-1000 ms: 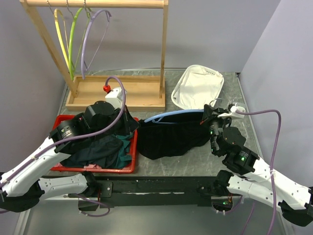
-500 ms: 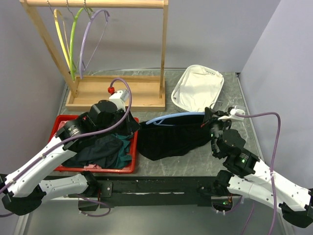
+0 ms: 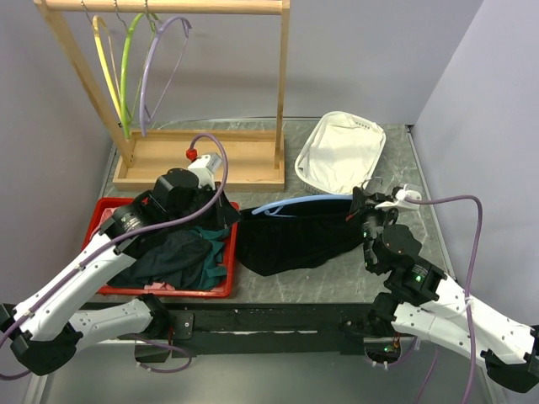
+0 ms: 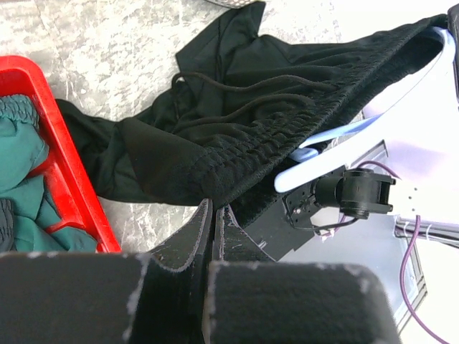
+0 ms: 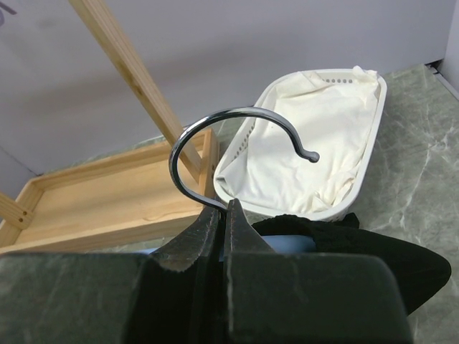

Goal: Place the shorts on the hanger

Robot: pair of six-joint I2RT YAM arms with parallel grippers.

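Observation:
The black shorts (image 3: 290, 240) hang above the table between the red bin (image 3: 168, 292) and my right arm. The light blue hanger (image 3: 295, 200) lies arched along their far edge, partly inside the waistband (image 4: 244, 161). It also shows in the left wrist view (image 4: 373, 118). My left gripper (image 3: 226, 217) is shut on the shorts' waistband at their left end (image 4: 214, 209). My right gripper (image 3: 360, 204) is shut on the base of the hanger's metal hook (image 5: 237, 136), jaws together (image 5: 224, 208). Black fabric (image 5: 373, 247) lies just beyond it.
A wooden rack (image 3: 202, 160) at the back left holds yellow (image 3: 103, 50), green (image 3: 126, 67) and lilac hangers (image 3: 160, 67). A white basket (image 3: 341, 151) stands behind the shorts. The red bin holds a teal garment (image 3: 181, 257) and a pink one (image 3: 160, 286).
My left arm has shifted slightly down with the shorts' left end. The hanger and my right gripper have barely moved.

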